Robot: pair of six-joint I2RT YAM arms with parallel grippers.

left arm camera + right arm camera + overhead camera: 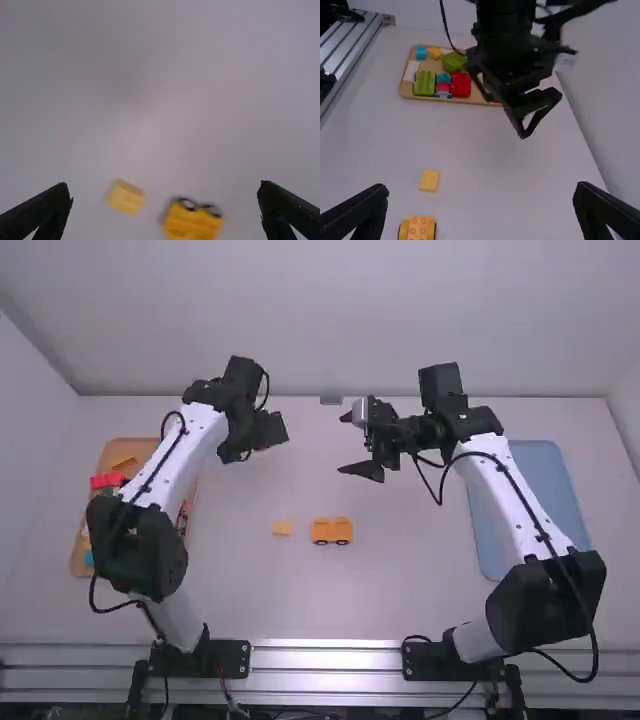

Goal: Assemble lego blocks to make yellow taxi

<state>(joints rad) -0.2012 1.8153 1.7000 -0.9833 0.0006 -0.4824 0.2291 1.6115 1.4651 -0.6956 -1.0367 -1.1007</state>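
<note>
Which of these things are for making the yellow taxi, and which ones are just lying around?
For the taxi:
- the yellow-orange block with wheels
- probably the small yellow block beside it

Probably just lying around:
- the red block and green block in the brown tray
- the blue tray

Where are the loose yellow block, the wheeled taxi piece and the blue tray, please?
Loose yellow block [429, 180]: right wrist view, middle of its top.
Wheeled taxi piece [418, 229]: right wrist view, its studded top.
Blue tray [545, 472]: high view, its floor, toward the far edge.
</note>
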